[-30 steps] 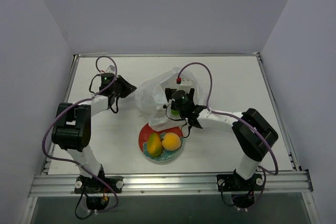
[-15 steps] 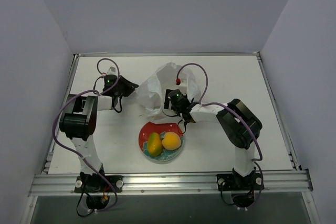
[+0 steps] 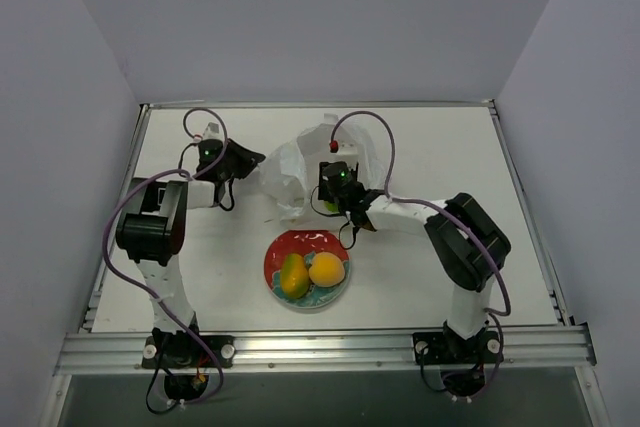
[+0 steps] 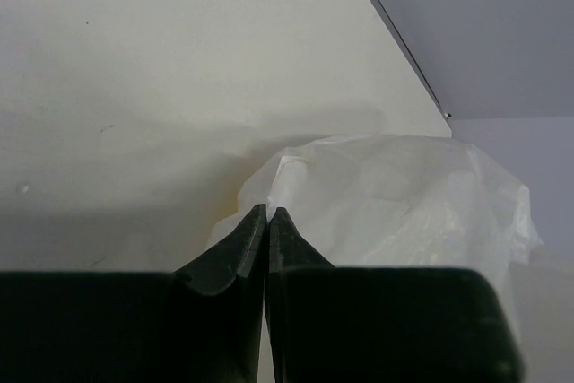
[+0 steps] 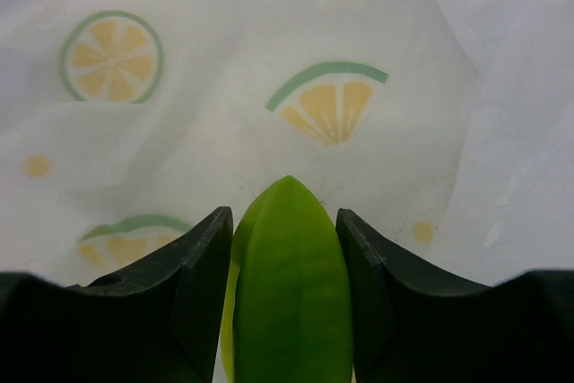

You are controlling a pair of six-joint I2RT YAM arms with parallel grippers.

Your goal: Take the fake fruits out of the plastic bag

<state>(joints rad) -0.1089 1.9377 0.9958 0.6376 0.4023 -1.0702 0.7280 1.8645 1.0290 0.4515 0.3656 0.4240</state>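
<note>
The plastic bag (image 3: 288, 169) lies crumpled at the table's middle back, and its left edge is pinched in my left gripper (image 3: 254, 160). In the left wrist view the left gripper (image 4: 267, 213) is shut, with the bag's film (image 4: 395, 195) bunched right at its tips. My right gripper (image 3: 328, 203) reaches into the bag's mouth. In its wrist view the right gripper (image 5: 285, 221) is shut on a ridged green fruit (image 5: 287, 293), with citrus-printed film (image 5: 269, 69) behind. A mango-shaped fruit (image 3: 293, 275) and a round orange fruit (image 3: 326, 269) lie on the plate.
The red and teal floral plate (image 3: 303, 243) sits just in front of the bag, near my right forearm. Purple cables loop over both arms. A metal rail (image 3: 320, 349) runs along the near table edge, and grey walls stand close around.
The right gripper's jaws have closed from wide open onto the green fruit. The bag has bunched up toward the back. The left gripper has stayed shut on the bag's edge.
</note>
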